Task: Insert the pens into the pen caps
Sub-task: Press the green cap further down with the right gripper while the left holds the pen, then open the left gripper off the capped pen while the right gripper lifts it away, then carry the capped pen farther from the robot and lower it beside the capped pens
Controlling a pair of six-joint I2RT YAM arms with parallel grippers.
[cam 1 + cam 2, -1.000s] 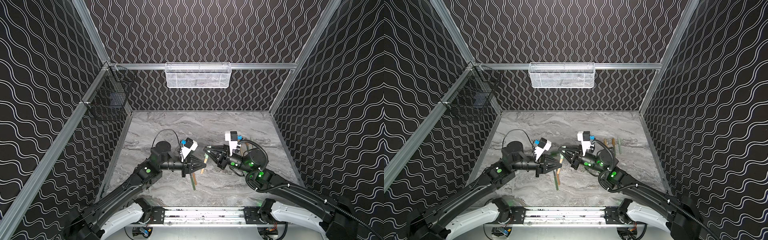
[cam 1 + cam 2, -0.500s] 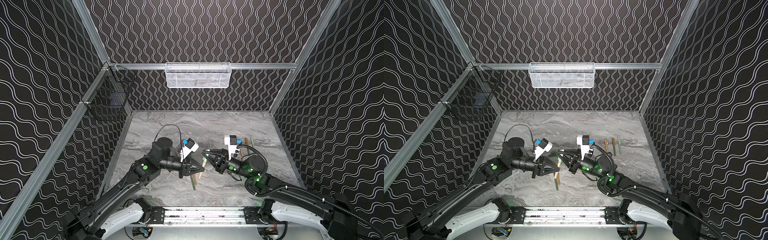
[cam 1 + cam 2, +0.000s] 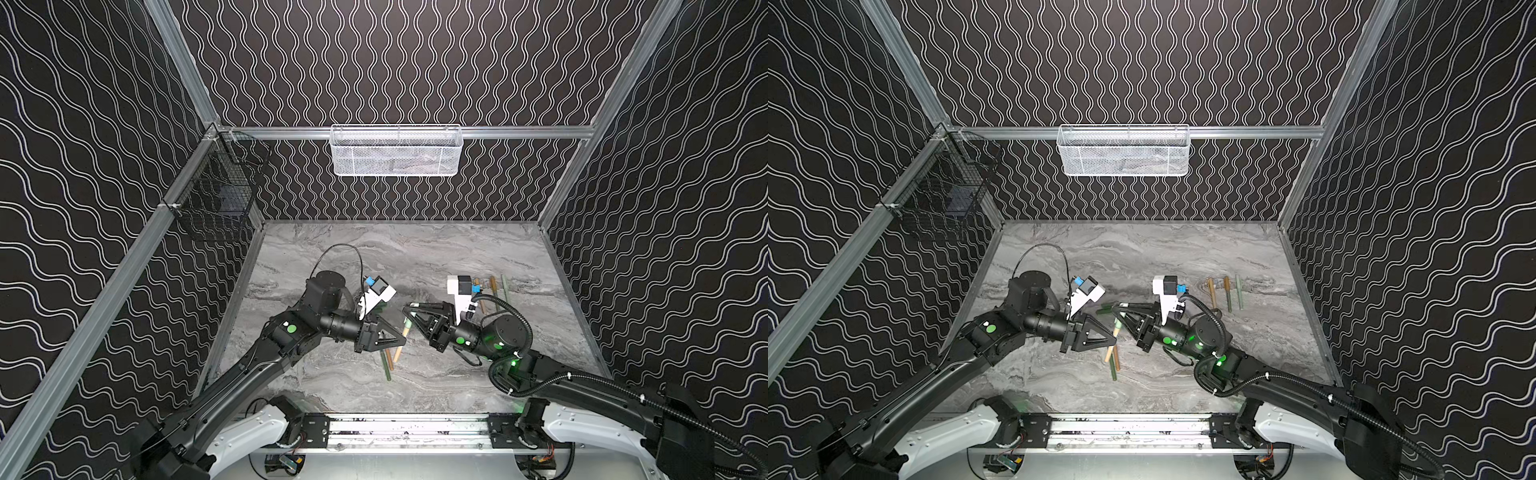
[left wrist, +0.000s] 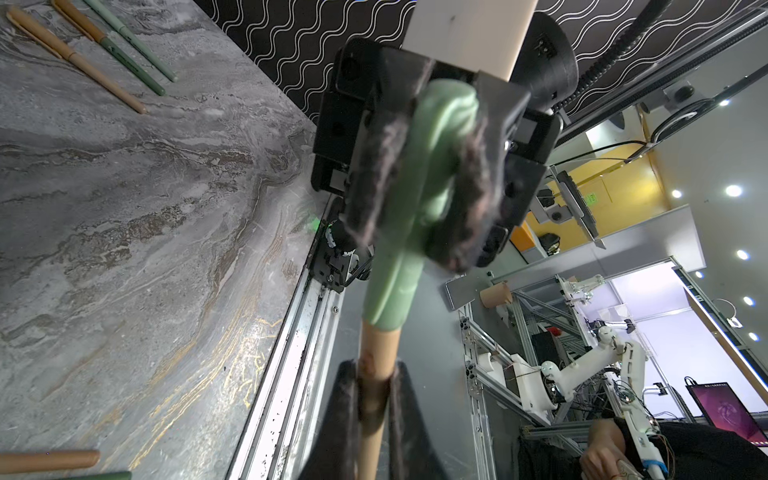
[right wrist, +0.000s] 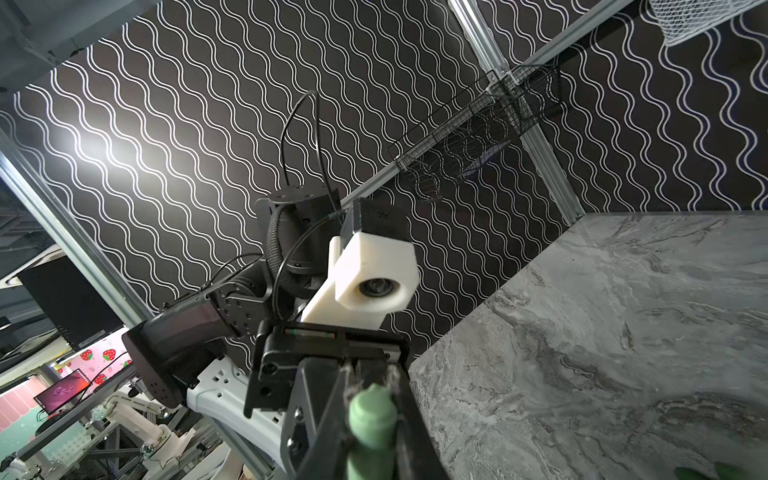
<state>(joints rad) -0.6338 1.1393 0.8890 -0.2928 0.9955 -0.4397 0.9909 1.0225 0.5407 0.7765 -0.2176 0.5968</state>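
Left gripper (image 4: 374, 399) is clamped tight on a tan pen (image 4: 376, 353), held clear above the table (image 3: 415, 257). Right gripper (image 4: 422, 183) faces it tip to tip, pinched closed round a pale green cap (image 4: 395, 291). In the left wrist view the cap's mouth sits over the pen's front end, the two in one line; how deep the pen goes in, I cannot tell. In both top views the grippers meet mid-table. Just in front of them two pens (image 3: 1113, 371) lie close together on the table, one dark green, one orange-tan. Well to the right, three pens (image 3: 1227, 293) lie side by side
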